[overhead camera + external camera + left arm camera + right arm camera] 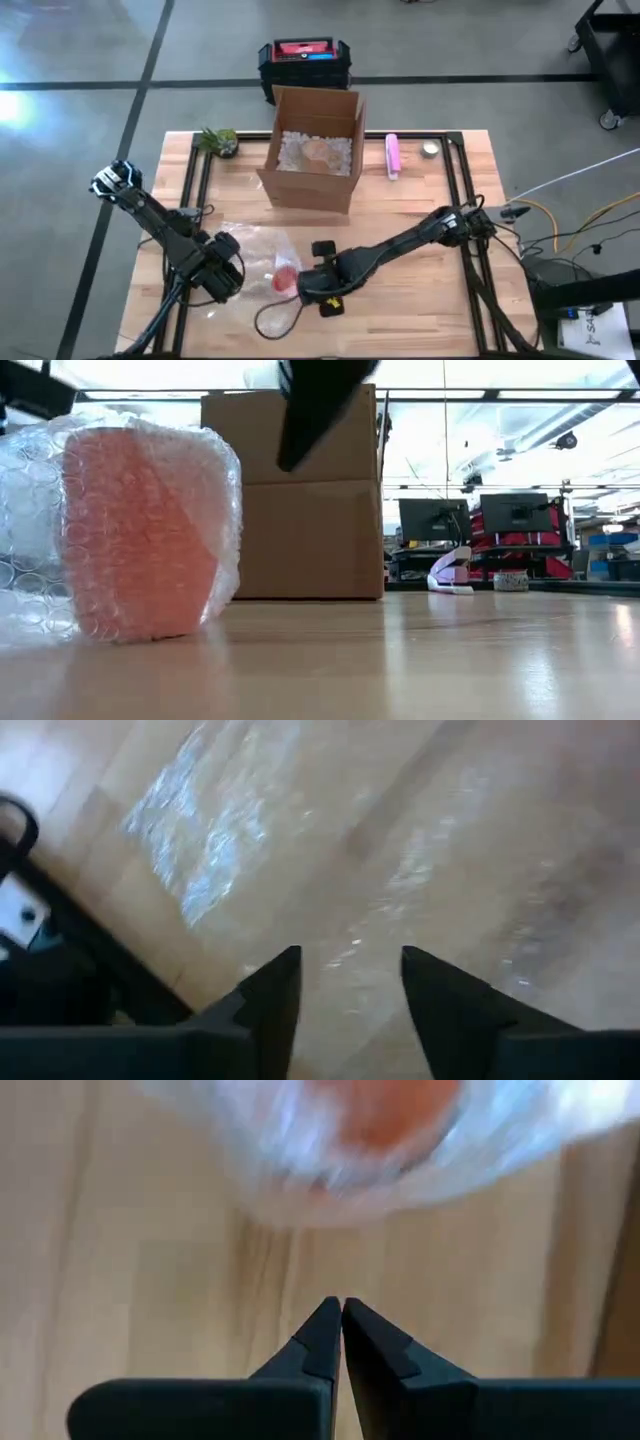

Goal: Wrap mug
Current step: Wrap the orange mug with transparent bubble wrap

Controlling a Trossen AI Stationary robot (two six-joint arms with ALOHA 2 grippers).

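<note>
Wooden table [420, 300], cardboard box [313, 150] behind bubble-wrapped mug [140, 530], left hand [345, 985] parted, right hand [341, 1330] closed, empty.

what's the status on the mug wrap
Left end effector open over bubble wrap. Right end effector shut, empty, beside mug. Mug partly wrapped. Nothing blocking.

In the low view, the bubble wrap [30, 530] around the mug [140, 530] is cut off at the left edge. The right wrist view shows the wrapped mug [390, 1120] blurred and cropped at the top edge. The cardboard box [300, 500] hides the room directly behind it. The small round item [430, 150] on the surface [420, 310] cannot be identified.
</note>
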